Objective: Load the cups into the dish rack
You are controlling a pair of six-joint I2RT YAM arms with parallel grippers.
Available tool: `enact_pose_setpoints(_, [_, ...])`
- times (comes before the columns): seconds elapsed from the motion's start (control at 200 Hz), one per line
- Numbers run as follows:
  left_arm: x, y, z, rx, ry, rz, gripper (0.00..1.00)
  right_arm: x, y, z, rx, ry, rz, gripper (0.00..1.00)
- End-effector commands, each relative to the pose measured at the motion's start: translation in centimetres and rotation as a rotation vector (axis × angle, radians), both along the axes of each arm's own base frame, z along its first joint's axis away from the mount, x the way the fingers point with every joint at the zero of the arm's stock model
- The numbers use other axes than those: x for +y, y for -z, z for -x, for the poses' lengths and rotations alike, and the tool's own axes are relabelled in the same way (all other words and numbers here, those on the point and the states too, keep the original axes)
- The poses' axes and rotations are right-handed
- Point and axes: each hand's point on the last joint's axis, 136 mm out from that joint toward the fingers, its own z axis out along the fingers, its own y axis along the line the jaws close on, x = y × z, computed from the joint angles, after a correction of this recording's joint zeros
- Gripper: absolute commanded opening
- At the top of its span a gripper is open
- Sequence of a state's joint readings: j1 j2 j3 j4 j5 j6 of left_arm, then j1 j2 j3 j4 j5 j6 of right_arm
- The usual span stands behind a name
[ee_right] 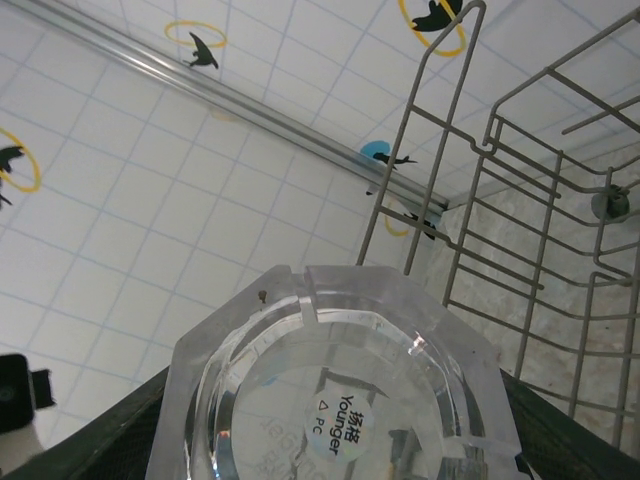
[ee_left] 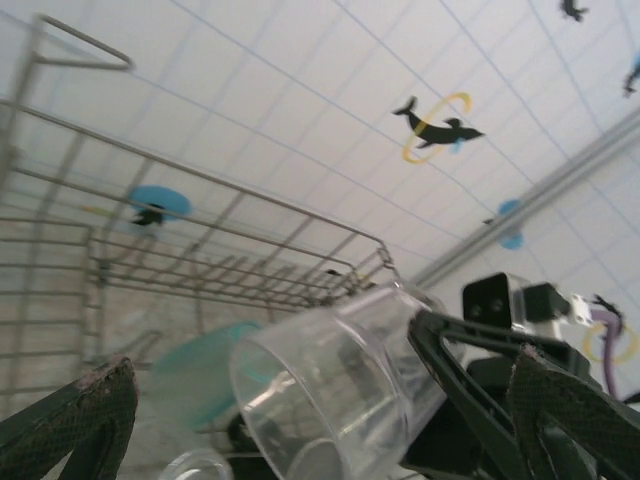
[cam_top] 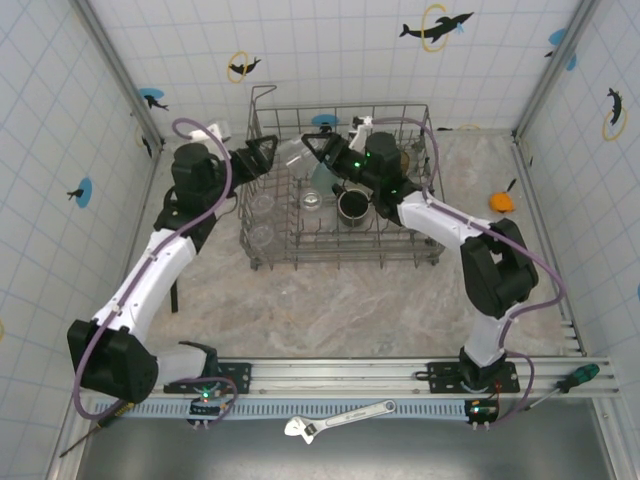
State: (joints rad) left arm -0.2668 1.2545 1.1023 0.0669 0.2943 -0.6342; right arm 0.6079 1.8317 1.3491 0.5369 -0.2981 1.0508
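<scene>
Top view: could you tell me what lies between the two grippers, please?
A clear cup lies between the left gripper and right gripper, over the dish rack, in the top view.

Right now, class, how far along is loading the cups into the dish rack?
Done: black mug, teal tumbler and several clear cups sit in the dish rack. In hand: the right claw grips a clear tumbler above the rack, the left claw open beside it. Left: seating that tumbler.
</scene>
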Motion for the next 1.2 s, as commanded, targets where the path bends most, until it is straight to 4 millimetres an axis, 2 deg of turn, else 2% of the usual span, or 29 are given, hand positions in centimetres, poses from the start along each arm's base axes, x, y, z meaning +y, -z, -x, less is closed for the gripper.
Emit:
enact_pose_setpoints(0.0, [4.0, 0.0, -0.8, 0.022, -0.113, -0.084, 0.97, 1.3, 0.3, -1.0, -0.071, 0.005, 0.078, 0.42])
enact_pose_setpoints(0.155, [7.5, 2.5, -0.9, 0.07, -0.202, -0.106, 0.97, 3.1, 1.6, -2.3, -0.117, 0.006, 0.19, 0.42])
enact_pose_setpoints(0.405, [11.6, 6.5, -0.6, 0.137, -0.303, -0.229, 0.97, 6.0, 3.6, -3.7, -0.229, 0.041, 0.442, 0.41])
enact_pose_setpoints(0.505, [12.5, 7.8, -0.6, 0.16, -0.316, -0.235, 0.97, 6.8, 4.2, -3.9, -0.278, 0.07, 0.501, 0.41])
enact_pose_setpoints(0.52, [12.6, 9.0, -0.4, 0.185, -0.314, -0.244, 0.97, 6.9, 4.2, -4.0, -0.282, 0.073, 0.507, 0.41])
enact_pose_setpoints(0.596, [13.3, 11.0, -0.1, 0.233, -0.326, -0.272, 0.97, 7.5, 4.4, -4.4, -0.305, 0.082, 0.537, 0.41])
enact_pose_setpoints(0.786, [15.5, 14.7, 0.9, 0.339, -0.358, -0.335, 0.97, 8.2, 5.5, -5.5, -0.351, 0.148, 0.632, 0.41])
enact_pose_setpoints(0.921, [16.6, 15.8, 1.7, 0.37, -0.398, -0.32, 0.97, 8.9, 6.4, -6.1, -0.379, 0.171, 0.699, 0.41])
enact_pose_setpoints(0.971, [16.4, 15.8, 1.9, 0.361, -0.396, -0.304, 0.97, 9.1, 6.7, -6.2, -0.395, 0.175, 0.726, 0.41])
enact_pose_setpoints(1.031, [16.1, 15.9, 2.1, 0.353, -0.387, -0.289, 0.97, 9.3, 6.1, -6.2, -0.431, 0.181, 0.742, 0.41])
enact_pose_setpoints(1.036, [16.1, 15.9, 2.1, 0.352, -0.388, -0.289, 0.97, 9.4, 6.9, -6.3, -0.427, 0.176, 0.752, 0.41])
enact_pose_setpoints(1.051, [16.1, 15.9, 2.2, 0.352, -0.389, -0.289, 0.97, 9.5, 7.6, -6.4, -0.427, 0.171, 0.762, 0.41])
enact_pose_setpoints(1.196, [16.8, 15.8, 2.3, 0.364, -0.428, -0.302, 0.97, 10.3, 8.3, -6.6, -0.452, 0.162, 0.771, 0.42])
